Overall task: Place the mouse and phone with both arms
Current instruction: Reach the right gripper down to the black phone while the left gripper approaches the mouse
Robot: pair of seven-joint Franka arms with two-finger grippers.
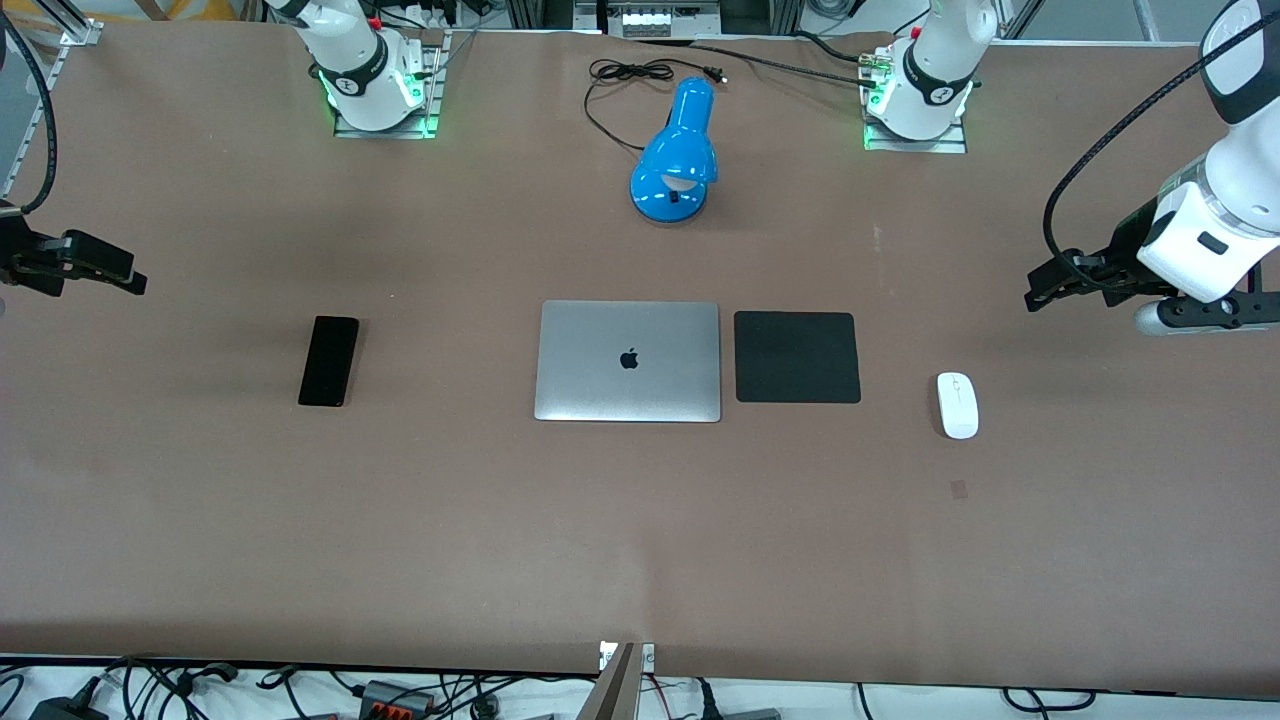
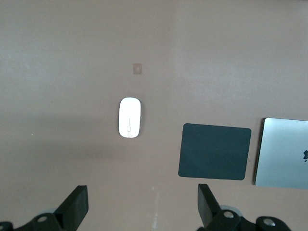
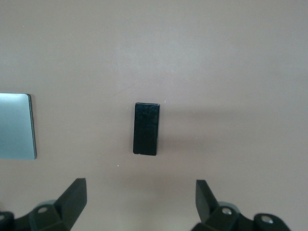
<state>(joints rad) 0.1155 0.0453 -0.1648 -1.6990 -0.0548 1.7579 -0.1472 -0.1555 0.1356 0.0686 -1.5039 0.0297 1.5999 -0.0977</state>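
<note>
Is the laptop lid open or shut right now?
Shut. The laptop lies flat on the table with its silver lid and logo facing up; no screen or keyboard shows.

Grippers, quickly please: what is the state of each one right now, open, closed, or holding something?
Left gripper: open, holding nothing, up over the table near the mouse.
Right gripper: open, holding nothing, up over the table near the phone.

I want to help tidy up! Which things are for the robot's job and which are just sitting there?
For the job:
mouse
phone
left gripper, fingers open
right gripper, fingers open

Just sitting there:
laptop
black pad
blue lamp
</note>
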